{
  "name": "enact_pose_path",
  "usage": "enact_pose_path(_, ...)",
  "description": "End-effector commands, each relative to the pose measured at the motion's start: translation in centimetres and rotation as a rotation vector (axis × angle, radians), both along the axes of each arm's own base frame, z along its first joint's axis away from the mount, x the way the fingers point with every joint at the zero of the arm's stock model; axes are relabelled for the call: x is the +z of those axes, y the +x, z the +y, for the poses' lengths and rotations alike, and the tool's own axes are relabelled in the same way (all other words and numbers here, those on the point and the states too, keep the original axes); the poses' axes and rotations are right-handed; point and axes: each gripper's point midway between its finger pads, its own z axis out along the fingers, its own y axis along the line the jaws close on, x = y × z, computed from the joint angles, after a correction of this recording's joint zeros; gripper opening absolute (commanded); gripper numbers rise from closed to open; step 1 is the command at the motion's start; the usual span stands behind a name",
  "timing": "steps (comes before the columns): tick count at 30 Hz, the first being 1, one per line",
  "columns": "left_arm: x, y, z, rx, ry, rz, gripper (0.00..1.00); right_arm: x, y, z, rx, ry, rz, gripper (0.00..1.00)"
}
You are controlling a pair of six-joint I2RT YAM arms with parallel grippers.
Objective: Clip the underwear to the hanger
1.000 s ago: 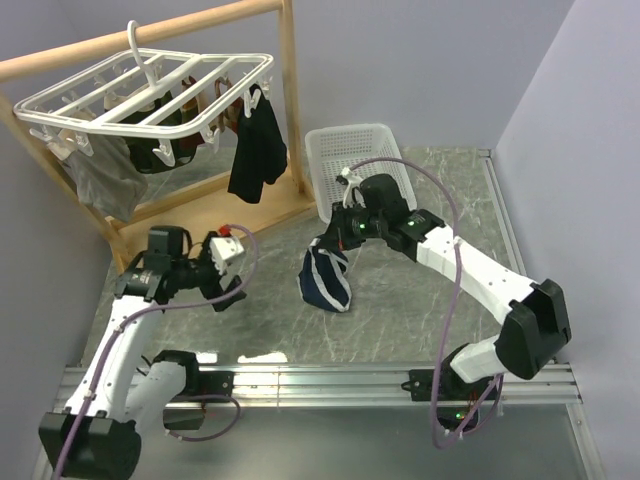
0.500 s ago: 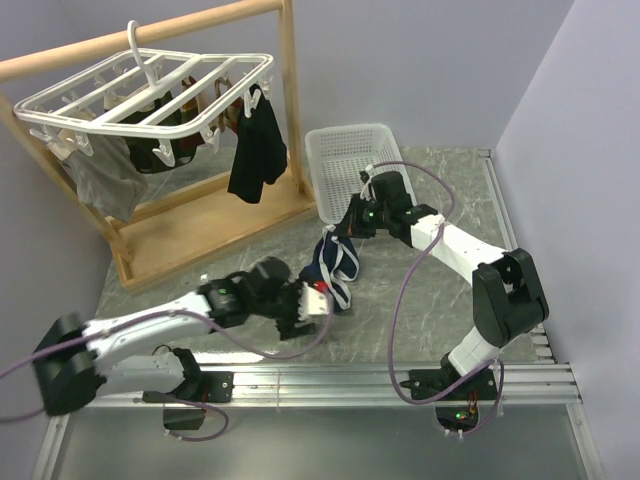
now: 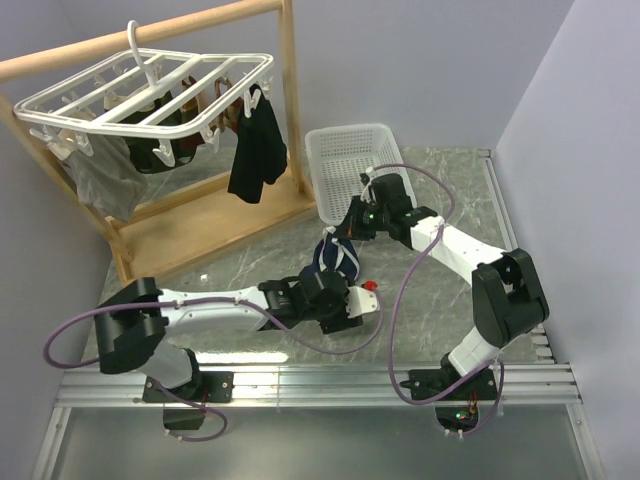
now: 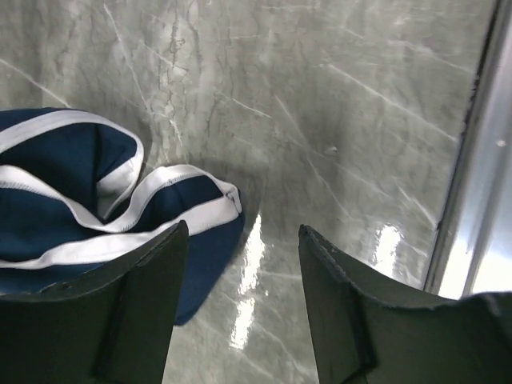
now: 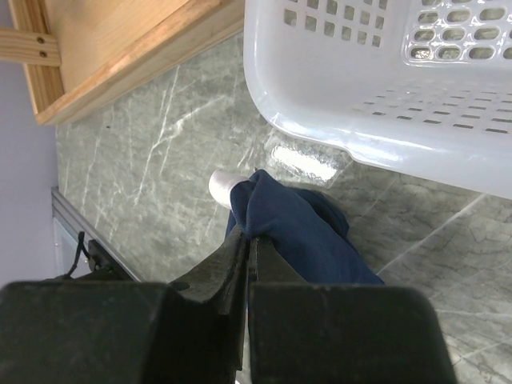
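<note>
The navy underwear (image 3: pixel 335 258) with white trim hangs from my right gripper (image 3: pixel 345 232), which is shut on its top edge; its lower part rests on the table. In the right wrist view the navy fabric (image 5: pixel 304 228) bunches at the closed jaws of the right gripper (image 5: pixel 250 234). My left gripper (image 3: pixel 345 298) is open, low over the table just in front of the underwear; in the left wrist view the underwear (image 4: pixel 96 184) lies left of and beyond the left gripper (image 4: pixel 244 240). The white grid hanger (image 3: pixel 150 90) hangs on the wooden rail at the far left.
A white basket (image 3: pixel 355 165) stands behind the right gripper, close in the right wrist view (image 5: pixel 384 88). The wooden stand (image 3: pixel 200 215) holds black and grey garments (image 3: pixel 255 150) clipped to the hanger. A metal rail (image 4: pixel 480 160) runs along the table's near edge.
My left arm has swung from the left side across to the middle, ending in front of the underwear. The right gripper lowered the underwear slightly and moved it right, then held still.
</note>
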Motion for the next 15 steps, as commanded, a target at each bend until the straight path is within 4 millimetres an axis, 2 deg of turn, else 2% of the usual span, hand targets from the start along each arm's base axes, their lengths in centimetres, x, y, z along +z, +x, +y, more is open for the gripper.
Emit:
enact_pose_path(1, 0.5, 0.7, -1.4, 0.032, -0.016, -0.019, 0.63, 1.1, 0.8, -0.1, -0.02, 0.03, -0.021, 0.0)
enact_pose_path(8, -3.1, 0.8, -2.0, 0.056, 0.079, 0.027, 0.6, 0.9, 1.0, -0.6, -0.035, 0.042, -0.001, 0.0)
enact_pose_path(10, -3.3, 1.5, -2.2, 0.08, 0.084, 0.008, 0.58, 0.8, 1.0, -0.6, -0.03, 0.045, 0.003, 0.0)
enact_pose_path(13, -3.9, 2.2, -2.4, 0.11, 0.112, -0.003, 0.44, 0.5, 0.8, -0.7, -0.03, 0.041, 0.015, 0.0)
enact_pose_path(14, -4.2, 2.3, -2.5, 0.12, 0.121, -0.001, 0.31, 0.4, 0.6, -0.6, -0.026, 0.04, 0.019, 0.0)
enact_pose_path(15, -4.4, 2.4, -2.3, 0.126, 0.131, -0.002, 0.25, 0.3, 0.5, -0.7, -0.026, 0.041, 0.023, 0.0)
